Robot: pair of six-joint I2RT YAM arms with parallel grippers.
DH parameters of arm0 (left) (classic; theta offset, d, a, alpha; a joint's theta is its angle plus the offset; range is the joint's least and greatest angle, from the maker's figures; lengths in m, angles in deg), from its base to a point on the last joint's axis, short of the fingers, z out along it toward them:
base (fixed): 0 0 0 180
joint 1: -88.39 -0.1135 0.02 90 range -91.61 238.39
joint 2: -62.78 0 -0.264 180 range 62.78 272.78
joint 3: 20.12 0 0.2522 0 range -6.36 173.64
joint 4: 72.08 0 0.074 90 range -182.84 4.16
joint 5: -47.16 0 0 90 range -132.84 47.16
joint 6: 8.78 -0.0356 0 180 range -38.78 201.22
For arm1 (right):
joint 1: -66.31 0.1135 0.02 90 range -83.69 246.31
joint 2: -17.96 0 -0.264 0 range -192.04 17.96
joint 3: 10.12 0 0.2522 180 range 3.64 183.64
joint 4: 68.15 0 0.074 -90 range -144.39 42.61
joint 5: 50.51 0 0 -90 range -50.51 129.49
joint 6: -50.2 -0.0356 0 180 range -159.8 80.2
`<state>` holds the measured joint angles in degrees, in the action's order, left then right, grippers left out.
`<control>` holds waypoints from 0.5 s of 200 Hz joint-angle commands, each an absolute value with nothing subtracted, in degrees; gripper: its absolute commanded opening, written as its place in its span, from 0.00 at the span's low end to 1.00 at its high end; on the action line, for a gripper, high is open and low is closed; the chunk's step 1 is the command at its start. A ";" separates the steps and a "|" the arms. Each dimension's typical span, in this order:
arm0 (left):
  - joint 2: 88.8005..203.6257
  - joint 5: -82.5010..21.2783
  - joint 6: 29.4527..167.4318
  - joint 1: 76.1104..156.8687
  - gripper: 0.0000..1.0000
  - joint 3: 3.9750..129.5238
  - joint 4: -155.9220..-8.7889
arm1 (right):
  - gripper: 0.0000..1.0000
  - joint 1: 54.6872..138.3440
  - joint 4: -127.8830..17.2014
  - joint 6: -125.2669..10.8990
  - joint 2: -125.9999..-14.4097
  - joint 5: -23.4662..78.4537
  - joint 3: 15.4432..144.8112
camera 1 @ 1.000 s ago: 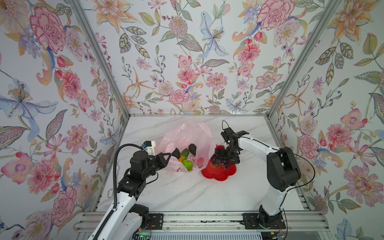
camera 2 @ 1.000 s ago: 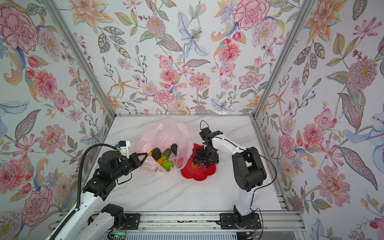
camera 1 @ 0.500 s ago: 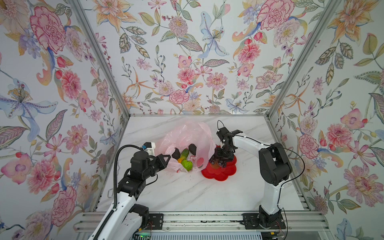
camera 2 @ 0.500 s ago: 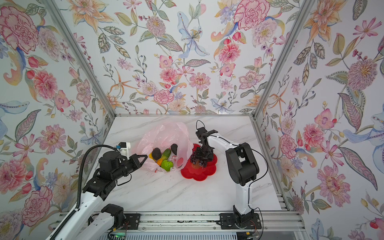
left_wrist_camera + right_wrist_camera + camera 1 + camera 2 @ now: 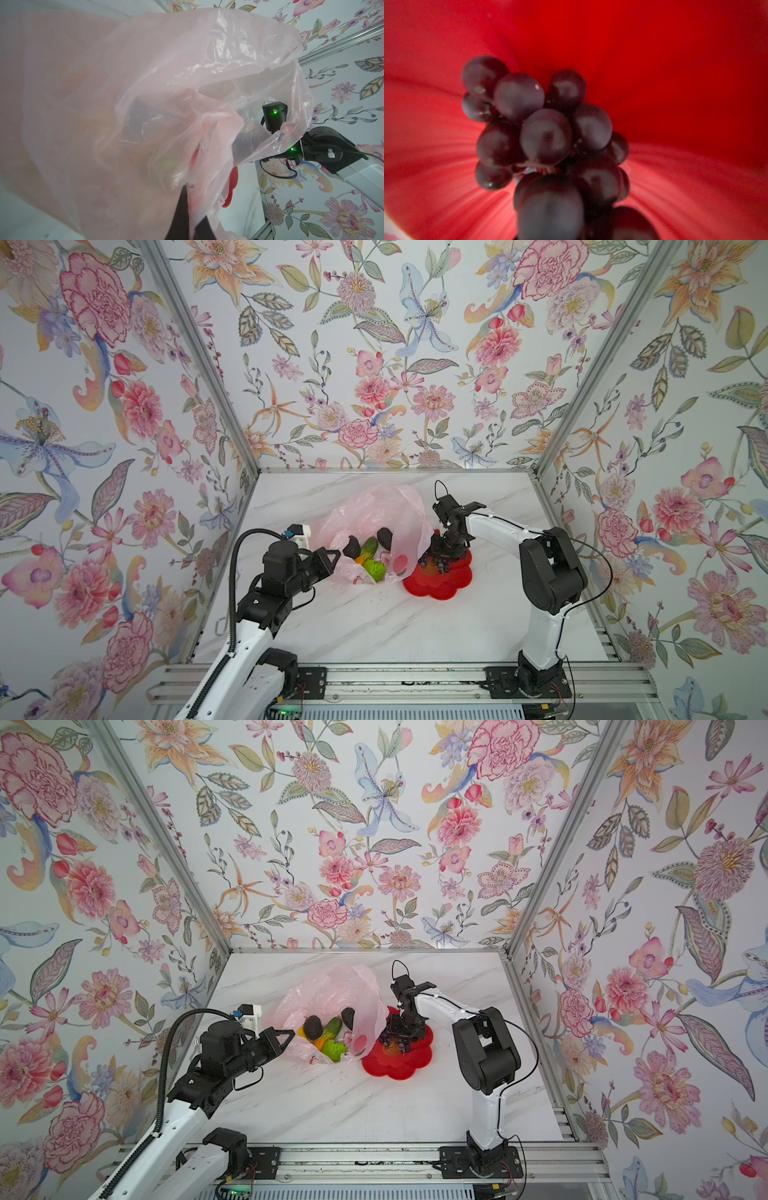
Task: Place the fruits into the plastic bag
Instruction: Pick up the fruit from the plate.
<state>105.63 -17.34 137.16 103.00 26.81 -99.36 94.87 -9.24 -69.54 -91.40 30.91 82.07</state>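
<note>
We see the left tool [image 5: 332,558] clamped on the rim of the thin translucent pink plastic bag [image 5: 374,510], which lies on the white marble counter [image 5: 374,635]. The right tool [image 5: 439,565] sits on the purple toy grapes [image 5: 546,135] in the red flower-shaped dish [image 5: 455,587]; we cannot tell its grip.

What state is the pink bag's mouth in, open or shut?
Open. The left gripper pinches the edge of the bag, and an avocado and a lime show inside its mouth.

Both top views are bright and sharp, with soft light and faint shadows. The walls [image 5: 124,406] bend near the edges. In the left wrist view, the plastic bag [image 5: 145,83] shows white glare toward one o'clock. In the right wrist view, the grapes [image 5: 546,135] look blurry at six o'clock, and the red dish [image 5: 675,62] is dark at twelve.
</note>
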 commanded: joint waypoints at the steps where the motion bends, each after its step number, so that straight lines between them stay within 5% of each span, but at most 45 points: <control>1: 105.50 -16.99 135.88 102.45 0.00 28.56 -99.49 | 0.24 95.41 -10.56 -69.32 -85.83 30.16 80.46; 100: 106.27 -15.90 136.11 102.28 0.00 28.41 -97.09 | 0.21 95.23 -10.73 -70.84 -68.81 30.46 81.69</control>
